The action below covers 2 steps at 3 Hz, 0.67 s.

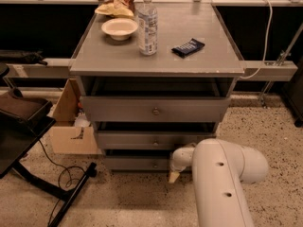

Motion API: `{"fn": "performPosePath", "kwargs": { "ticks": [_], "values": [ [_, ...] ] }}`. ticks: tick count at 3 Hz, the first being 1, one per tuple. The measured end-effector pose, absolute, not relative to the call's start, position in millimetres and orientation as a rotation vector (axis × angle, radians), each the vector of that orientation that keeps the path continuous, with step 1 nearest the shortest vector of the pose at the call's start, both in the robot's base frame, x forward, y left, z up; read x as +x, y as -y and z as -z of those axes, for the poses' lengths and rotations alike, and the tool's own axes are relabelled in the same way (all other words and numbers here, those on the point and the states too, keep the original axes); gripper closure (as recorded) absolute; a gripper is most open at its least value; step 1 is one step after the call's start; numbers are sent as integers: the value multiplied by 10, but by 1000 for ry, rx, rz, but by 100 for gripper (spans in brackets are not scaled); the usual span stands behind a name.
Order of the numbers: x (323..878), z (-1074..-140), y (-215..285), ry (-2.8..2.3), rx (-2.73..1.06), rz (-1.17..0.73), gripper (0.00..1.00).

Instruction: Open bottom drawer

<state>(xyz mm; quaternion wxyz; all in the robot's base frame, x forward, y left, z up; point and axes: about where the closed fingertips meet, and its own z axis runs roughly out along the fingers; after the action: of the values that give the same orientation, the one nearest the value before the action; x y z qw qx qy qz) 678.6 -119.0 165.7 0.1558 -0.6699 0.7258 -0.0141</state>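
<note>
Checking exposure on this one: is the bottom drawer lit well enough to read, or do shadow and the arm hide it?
Camera view: light comes from above, so the cabinet top is bright, without strong glare. The bottom drawer is dimmer but readable, with a dark shadow band above it. The gripper sits at the drawer front, right of centre. The white arm hides the drawer's right end.
</note>
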Motion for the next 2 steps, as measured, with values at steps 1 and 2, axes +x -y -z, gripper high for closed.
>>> {"fn": "performPosePath", "kwargs": {
  "ticks": [1,2],
  "values": [
    [6723,-1675,1297,-2099,-1925,57,36],
    [6605,-1780,1465,-2124,-1987,94,60]
  ]
}}
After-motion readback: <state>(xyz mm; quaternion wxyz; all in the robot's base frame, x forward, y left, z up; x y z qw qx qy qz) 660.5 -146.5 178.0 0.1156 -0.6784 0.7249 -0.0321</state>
